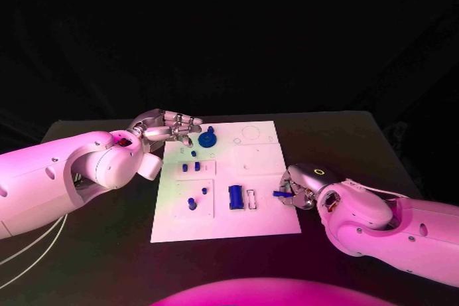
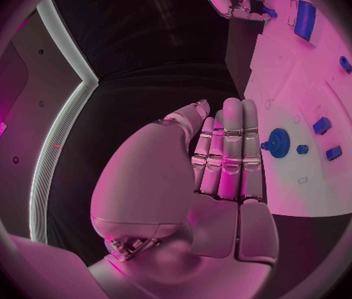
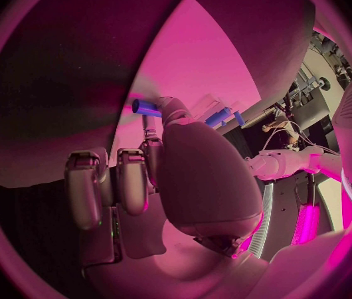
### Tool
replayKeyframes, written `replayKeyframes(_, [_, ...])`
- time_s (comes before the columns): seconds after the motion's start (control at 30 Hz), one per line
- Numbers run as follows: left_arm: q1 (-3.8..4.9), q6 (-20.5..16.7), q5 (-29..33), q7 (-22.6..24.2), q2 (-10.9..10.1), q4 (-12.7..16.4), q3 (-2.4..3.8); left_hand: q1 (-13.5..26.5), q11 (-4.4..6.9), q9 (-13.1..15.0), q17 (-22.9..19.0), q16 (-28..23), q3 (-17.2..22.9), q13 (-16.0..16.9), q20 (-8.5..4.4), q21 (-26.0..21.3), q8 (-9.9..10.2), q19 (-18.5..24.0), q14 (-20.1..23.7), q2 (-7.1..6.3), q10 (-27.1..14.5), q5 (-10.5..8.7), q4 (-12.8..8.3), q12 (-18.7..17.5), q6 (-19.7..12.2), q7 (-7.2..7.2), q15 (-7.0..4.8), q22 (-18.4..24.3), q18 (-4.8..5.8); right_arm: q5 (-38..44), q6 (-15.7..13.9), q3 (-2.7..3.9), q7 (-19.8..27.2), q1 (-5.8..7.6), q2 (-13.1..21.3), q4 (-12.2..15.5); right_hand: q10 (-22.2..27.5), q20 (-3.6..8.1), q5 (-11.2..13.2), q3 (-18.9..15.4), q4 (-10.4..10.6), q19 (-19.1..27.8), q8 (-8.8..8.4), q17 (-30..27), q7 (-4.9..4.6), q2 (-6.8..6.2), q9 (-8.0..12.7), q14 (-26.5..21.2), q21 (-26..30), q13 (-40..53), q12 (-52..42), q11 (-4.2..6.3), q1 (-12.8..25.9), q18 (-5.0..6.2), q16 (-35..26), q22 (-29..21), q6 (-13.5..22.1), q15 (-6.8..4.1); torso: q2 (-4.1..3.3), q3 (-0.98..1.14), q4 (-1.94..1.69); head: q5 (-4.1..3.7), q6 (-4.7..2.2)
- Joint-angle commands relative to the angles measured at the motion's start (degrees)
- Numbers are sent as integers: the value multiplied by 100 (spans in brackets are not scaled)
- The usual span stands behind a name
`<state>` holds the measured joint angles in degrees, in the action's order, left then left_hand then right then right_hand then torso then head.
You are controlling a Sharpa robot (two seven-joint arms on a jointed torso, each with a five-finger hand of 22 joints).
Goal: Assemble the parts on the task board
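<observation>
A small blue cylindrical peg (image 1: 279, 194) is pinched in the right hand (image 1: 298, 186) at the white rectangular task board's (image 1: 268, 226) right edge, just beside a blue rectangular block (image 1: 235, 197). The left hand (image 1: 164, 129) is held unclenched, fingers straight, grasping nothing, near a blue toothed gear (image 1: 207, 141). All is carried by the black surface (image 1: 95, 253).

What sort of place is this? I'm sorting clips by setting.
Probably a robotics lab test bench: a black table against a dark backdrop, a white task board bearing small blue parts, and cabling and equipment in the right wrist view.
</observation>
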<state>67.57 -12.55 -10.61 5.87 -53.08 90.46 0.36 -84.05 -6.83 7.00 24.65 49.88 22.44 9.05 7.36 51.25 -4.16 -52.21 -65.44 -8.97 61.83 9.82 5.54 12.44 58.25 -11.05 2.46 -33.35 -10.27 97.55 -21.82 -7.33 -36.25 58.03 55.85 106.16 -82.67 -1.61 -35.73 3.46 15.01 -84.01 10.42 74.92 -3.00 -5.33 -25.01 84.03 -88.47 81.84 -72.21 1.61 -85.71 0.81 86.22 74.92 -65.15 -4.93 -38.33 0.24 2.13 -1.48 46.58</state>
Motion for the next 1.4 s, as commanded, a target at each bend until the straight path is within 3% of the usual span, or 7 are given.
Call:
replayKeyframes(0.03, [2, 94, -21, 42, 8, 18, 3, 7, -9, -6, -10, 21, -30, 0, 39, -25, -28, 9, 48, 37, -31, 9, -14, 17, -32, 5, -7, 4, -30, -523, -361, -3, -14, 12, -5, 84, -51, 28, -15, 284, 23, -535, 98, 805, 49, -81, -184, 449, -12, -398, -14, 16, 139, -49, 15, 1466, -52, -23, 0, -3, 1, -2, 9])
replayKeyframes(0.2, [2, 92, -22, 44, 12, 18, 3, 7, -9, -6, -10, 21, -30, 0, 39, -25, -28, 9, 48, 37, -31, 9, -14, 17, -32, 5, -7, 4, -30, -857, -506, 7, 41, 54, -33, 209, -68, 29, -9, 471, 55, -542, 122, 819, 53, -171, -236, 452, -27, -383, -32, 19, 222, -53, 21, 1471, -42, -23, 2, -5, -7, -7, 12])
replayKeyframes(0.63, [3, 87, -22, 42, 9, 25, 3, 7, -9, -6, -10, 21, -30, 0, 39, -25, -28, 9, 48, 37, -31, 9, -14, 17, -32, 5, -7, 4, -30, -1521, -508, 11, 104, 75, -239, 233, -98, 28, 108, 714, 133, -550, 170, 837, 60, -282, -332, 456, -45, -360, -54, 23, 543, -57, 30, 1476, -36, -27, -4, 1, 0, 2, -40])
replayKeyframes(0.9, [3, 85, -29, 40, 18, 24, 3, -2, -9, -6, -13, 23, -31, 0, 38, -28, -30, 7, 51, 39, -37, 9, -19, 22, -35, 4, -7, 6, -30, -1774, -591, 11, 139, 84, -400, 134, -153, 26, 126, 585, 159, -568, 212, 869, 71, -222, -393, 465, -84, -304, -130, 23, 1301, -66, 47, 1488, -98, -22, -2, 3, -13, -2, -82])
replayKeyframes(1.4, [3, 96, -33, 20, 16, 31, 3, -2, -9, -6, -13, 23, -31, 0, 38, -28, -30, 7, 51, 39, -37, 9, -19, 22, -35, 4, -7, 6, -30, -1896, -321, 11, 151, 92, -684, -112, -197, 40, 122, 482, 153, -572, 258, 880, 106, -151, -439, 467, -92, -237, -221, 50, 1542, -67, 52, 1490, -165, -43, -8, 3, -2, 12, -68])
